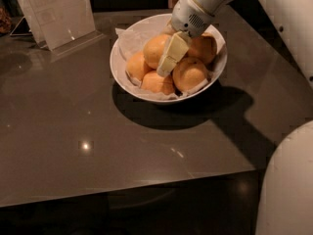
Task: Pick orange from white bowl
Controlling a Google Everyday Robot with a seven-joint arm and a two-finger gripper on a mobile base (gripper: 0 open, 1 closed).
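Observation:
The white bowl (128, 77) with a paper lining stands at the back middle of the dark table and holds several oranges. The largest orange (154, 49) lies on top at the bowl's middle left. My gripper (171, 56) reaches down into the bowl from the upper right. It rests against the right side of that orange, between it and the two oranges (190, 74) on the right. Two smaller oranges (156, 83) lie at the bowl's front left.
A clear sign holder with a white sheet (56, 11) stands at the table's back left. My white arm (205, 4) crosses above the bowl's back rim. My white body (288, 185) fills the lower right. The table's front edge (127, 187) runs across the lower part.

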